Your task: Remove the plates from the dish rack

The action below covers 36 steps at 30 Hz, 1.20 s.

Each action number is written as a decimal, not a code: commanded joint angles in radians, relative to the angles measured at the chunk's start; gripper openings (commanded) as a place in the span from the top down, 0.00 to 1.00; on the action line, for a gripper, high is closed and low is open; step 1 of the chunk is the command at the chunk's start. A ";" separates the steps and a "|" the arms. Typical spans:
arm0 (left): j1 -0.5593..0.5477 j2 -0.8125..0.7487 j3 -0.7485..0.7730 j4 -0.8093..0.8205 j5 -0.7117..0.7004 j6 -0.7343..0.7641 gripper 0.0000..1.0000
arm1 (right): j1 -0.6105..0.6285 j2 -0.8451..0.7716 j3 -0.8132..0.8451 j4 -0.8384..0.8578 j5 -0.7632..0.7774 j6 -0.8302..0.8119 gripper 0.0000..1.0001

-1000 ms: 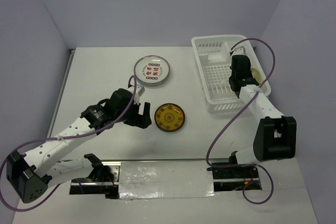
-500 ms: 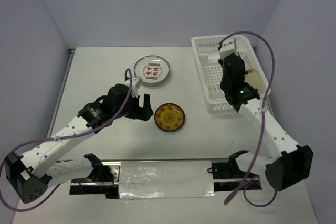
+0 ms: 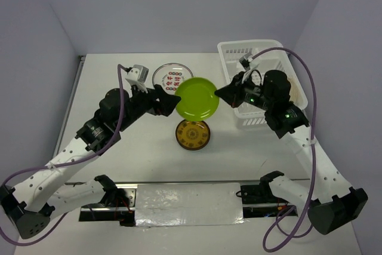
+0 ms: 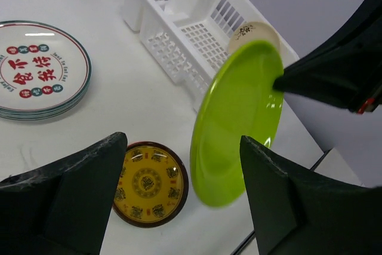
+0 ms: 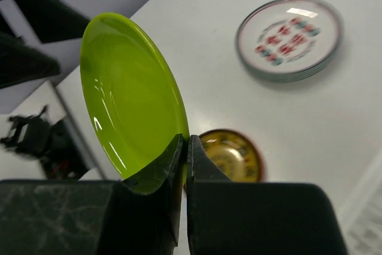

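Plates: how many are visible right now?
More than 4: green plate in right gripper, stack topped by a white red-marked plate and golden plate on table, cream plate in dish rack; others may be hidden.

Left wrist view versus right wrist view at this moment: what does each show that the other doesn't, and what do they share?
Only left wrist: a pale plate at the far side of the dish rack. Only right wrist: black machinery beyond the table edge. Both: the open left gripper and the right gripper shut on the rim of the tilted green plate, plus the stack topped by a white red-marked plate and the yellow plate on the table.
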 commanded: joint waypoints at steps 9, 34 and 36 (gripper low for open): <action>0.007 0.133 -0.004 0.020 0.141 0.009 1.00 | 0.008 -0.017 -0.099 0.213 -0.209 0.256 1.00; 0.079 0.564 -0.171 0.123 0.229 -0.189 0.31 | -0.164 -0.005 0.043 -0.289 0.860 -0.138 0.00; 0.070 0.555 -0.148 0.034 0.180 -0.189 0.01 | -0.198 0.017 0.043 -0.275 0.935 -0.182 0.00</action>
